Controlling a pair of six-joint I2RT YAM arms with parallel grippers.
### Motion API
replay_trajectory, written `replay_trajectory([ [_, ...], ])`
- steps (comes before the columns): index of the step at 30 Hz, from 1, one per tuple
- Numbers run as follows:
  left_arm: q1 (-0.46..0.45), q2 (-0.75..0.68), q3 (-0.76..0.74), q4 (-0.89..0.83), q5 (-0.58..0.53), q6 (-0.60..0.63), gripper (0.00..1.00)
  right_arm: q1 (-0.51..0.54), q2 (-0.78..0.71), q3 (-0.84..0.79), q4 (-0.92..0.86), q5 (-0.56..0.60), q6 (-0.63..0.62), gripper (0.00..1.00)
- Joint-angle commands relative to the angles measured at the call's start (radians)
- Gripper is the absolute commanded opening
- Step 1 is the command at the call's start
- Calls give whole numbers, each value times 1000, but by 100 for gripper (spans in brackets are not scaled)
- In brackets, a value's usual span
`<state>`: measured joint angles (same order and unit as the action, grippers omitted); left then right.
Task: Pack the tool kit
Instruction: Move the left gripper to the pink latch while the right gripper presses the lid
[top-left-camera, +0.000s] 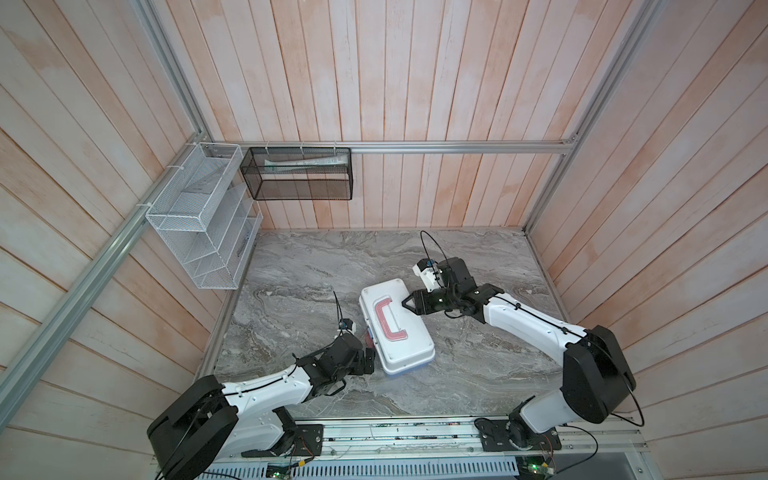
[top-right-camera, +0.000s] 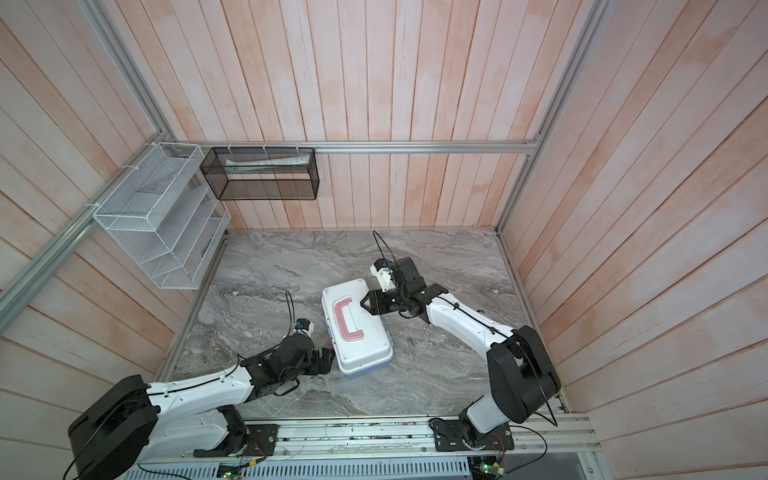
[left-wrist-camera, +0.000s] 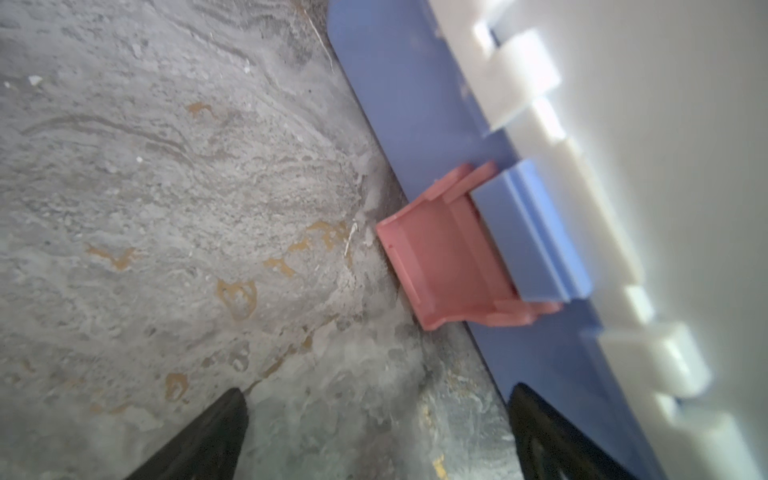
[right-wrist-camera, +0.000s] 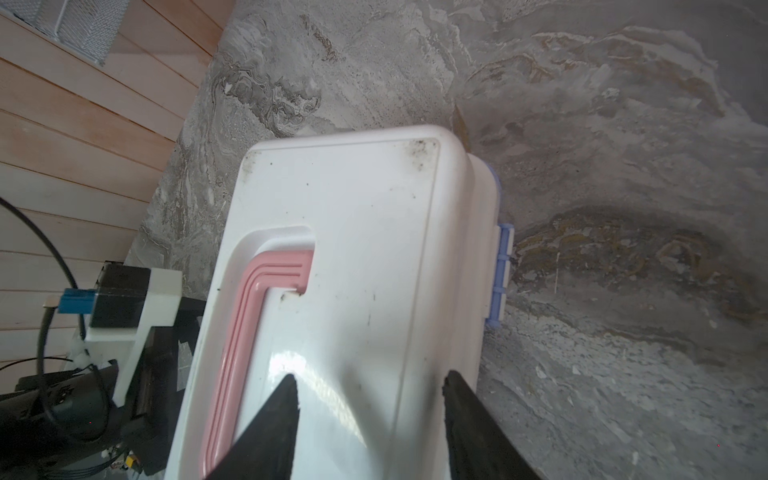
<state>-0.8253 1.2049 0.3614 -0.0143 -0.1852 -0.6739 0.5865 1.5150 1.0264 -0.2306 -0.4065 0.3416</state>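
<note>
The tool kit (top-left-camera: 401, 336) (top-right-camera: 363, 338) lies on the marble table with its white lid down; the small tools are hidden. Its pink C-shaped handle (top-left-camera: 388, 318) (right-wrist-camera: 257, 299) lies flat in the lid's recess. My right gripper (top-left-camera: 405, 303) (right-wrist-camera: 370, 380) is open and sits over the lid (right-wrist-camera: 365, 232), one fingertip above the lid's top and the other at its long edge. My left gripper (top-left-camera: 371, 359) (left-wrist-camera: 376, 395) is open, low at the case's other long side. A pink latch (left-wrist-camera: 449, 249) sticks out from the blue base (left-wrist-camera: 399, 95) just ahead of it.
A white mesh basket (top-left-camera: 199, 216) hangs on the left wall and a black mesh basket (top-left-camera: 299, 174) on the back rail, with a pale tube inside. Wooden walls close in the table (top-left-camera: 478, 374) on three sides. A blue hinge (right-wrist-camera: 500, 274) shows on the case's right side.
</note>
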Motion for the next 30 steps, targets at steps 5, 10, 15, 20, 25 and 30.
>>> replay_trajectory([
  [5, -3, 66, -75, 172, -43, 73, 100, -2, -41, -51, 46, -35, 25, 54],
  [10, -16, 108, -87, 225, -64, 90, 100, -2, -52, -65, 59, -43, 21, 54],
  [15, -18, 200, -29, 151, -130, 34, 100, -3, -42, -53, 50, -52, 7, 54],
  [20, -19, 271, 50, -21, -223, -90, 100, -8, -44, -46, 50, -67, -2, 54],
  [25, -19, 241, 37, -73, -237, -155, 100, -26, -41, -51, 57, -87, -18, 54],
  [30, -19, 135, 31, -139, -248, -182, 100, -39, -49, -59, 64, -89, -23, 54],
])
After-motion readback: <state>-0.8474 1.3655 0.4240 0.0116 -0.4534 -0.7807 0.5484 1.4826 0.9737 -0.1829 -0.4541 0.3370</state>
